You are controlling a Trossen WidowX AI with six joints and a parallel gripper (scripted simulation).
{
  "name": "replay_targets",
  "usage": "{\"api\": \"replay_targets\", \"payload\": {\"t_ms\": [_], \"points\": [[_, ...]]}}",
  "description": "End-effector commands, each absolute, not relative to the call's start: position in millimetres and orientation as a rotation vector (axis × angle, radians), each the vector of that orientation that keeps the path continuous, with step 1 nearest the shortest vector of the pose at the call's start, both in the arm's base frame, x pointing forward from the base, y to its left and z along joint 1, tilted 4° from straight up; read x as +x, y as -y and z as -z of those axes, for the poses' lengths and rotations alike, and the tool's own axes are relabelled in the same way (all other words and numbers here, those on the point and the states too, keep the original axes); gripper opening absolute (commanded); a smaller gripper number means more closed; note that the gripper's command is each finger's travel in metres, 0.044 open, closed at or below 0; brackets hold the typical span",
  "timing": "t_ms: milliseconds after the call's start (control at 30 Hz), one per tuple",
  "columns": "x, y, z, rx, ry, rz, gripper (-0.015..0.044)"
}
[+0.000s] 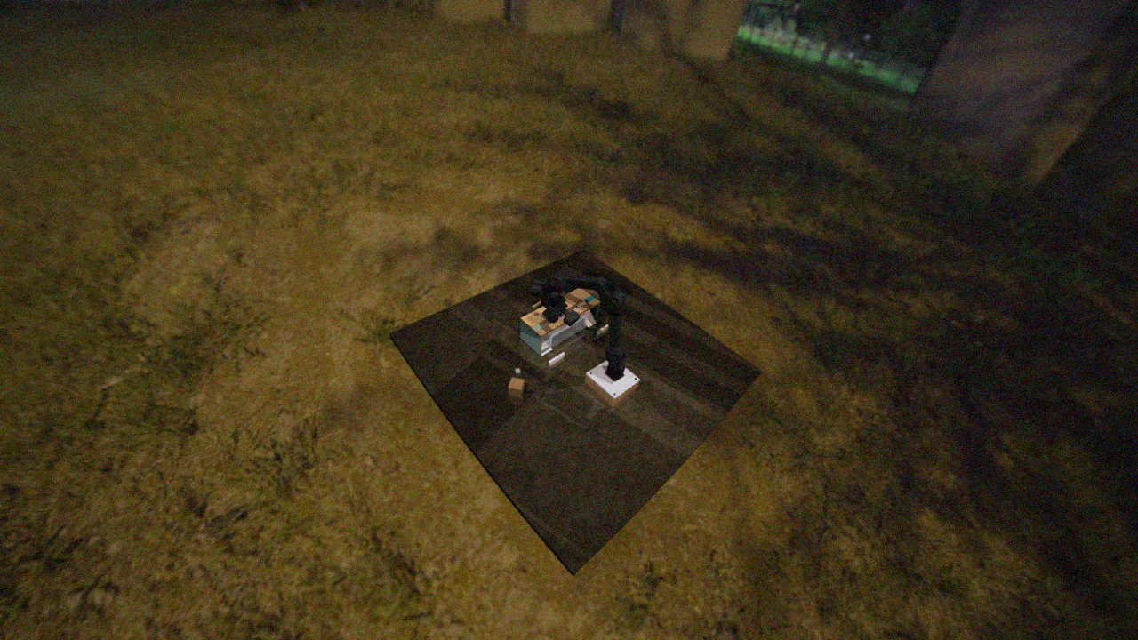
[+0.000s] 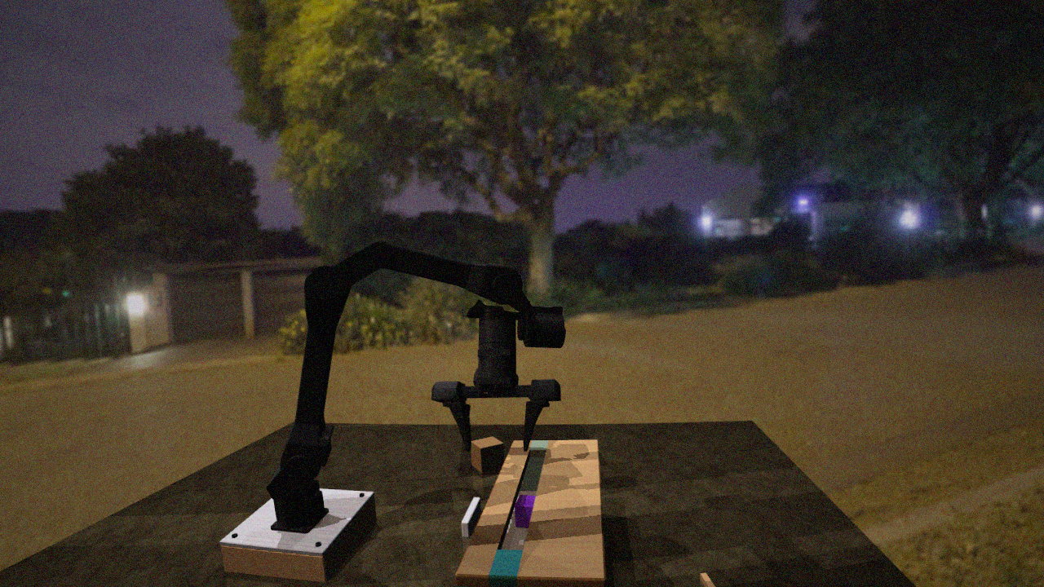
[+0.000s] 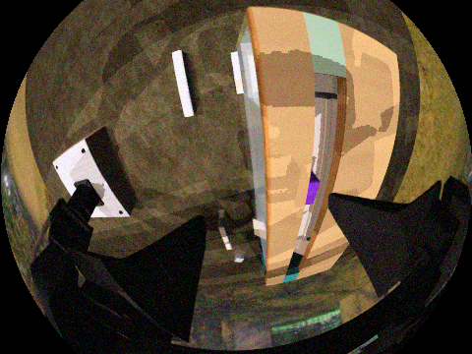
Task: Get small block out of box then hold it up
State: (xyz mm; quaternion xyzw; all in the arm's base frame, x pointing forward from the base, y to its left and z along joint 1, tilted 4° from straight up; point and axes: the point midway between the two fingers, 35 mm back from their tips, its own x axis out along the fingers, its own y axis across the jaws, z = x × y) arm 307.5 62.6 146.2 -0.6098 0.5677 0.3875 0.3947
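Observation:
The long wooden box [image 1: 534, 321] [image 2: 569, 532] [image 3: 287, 88] stands on the dark table with a narrow slot along its top. A teal band marks one end of the top, a pale green band the other. The small purple block [image 2: 524, 510] [image 3: 313, 189] is inside, seen through the slot, between the two ends. My gripper [image 2: 497, 447] [image 3: 269, 212] points down above the box, fingers spread wide, open and empty. In the wrist view one finger is beyond the box's front side and the other overlaps its top. The block is hidden in the top view.
A wooden cube [image 1: 516, 387] [image 2: 487, 455] stands past the pale green end, with a small pale cube [image 1: 516, 371] beside it. A white bar [image 1: 556, 358] [image 2: 471, 517] [image 3: 183, 84] lies in front of the box. The arm's white-topped base [image 1: 613, 380] [image 2: 244, 529] [image 3: 74, 159] stands on the front side.

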Motion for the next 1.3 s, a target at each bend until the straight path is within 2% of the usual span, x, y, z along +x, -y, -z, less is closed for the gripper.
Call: {"api": "replay_targets", "payload": {"t_ms": [0, 1267], "points": [[309, -60, -141, -1.544, -1.448, -0.973, 0.0400], [312, -52, -80, -1.545, -1.448, -0.972, 0.0400]]}}
